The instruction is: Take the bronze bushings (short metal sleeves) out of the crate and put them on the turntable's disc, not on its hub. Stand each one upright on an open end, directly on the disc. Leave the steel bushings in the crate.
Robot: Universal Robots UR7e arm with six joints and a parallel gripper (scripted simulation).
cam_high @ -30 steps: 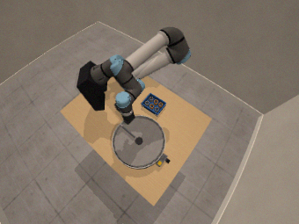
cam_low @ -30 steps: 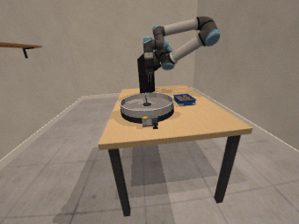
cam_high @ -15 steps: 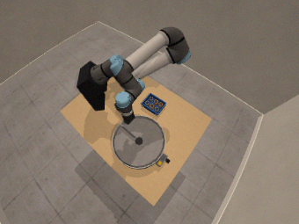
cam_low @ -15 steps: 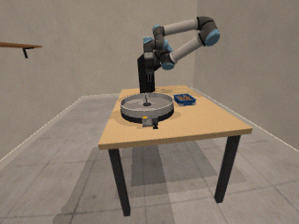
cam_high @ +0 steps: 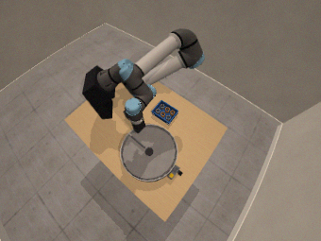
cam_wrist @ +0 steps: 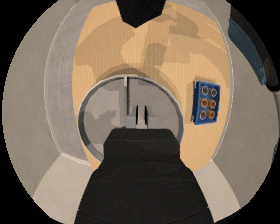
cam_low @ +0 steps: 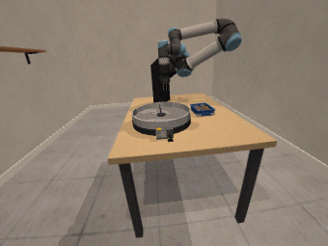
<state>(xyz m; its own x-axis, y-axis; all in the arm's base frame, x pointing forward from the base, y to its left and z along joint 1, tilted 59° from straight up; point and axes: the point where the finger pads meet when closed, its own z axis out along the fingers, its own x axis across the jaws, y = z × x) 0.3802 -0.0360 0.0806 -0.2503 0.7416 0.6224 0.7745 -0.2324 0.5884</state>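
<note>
The work stands at its outset: three bushings that look bronze [cam_high: 174,112] [cam_low: 202,107] [cam_wrist: 201,103] remain in the blue crate [cam_high: 160,118] [cam_low: 205,113] [cam_wrist: 196,102] among three steel bushings [cam_high: 160,106] [cam_wrist: 200,115], and none is visible on the disc [cam_high: 156,165] [cam_low: 147,113] [cam_wrist: 102,100]. The gripper [cam_high: 140,129] [cam_low: 165,88] [cam_wrist: 141,111], fingers slightly parted with nothing visible between them, hovers above the turntable's edge; all three bronze transfers appear left to perform.
</note>
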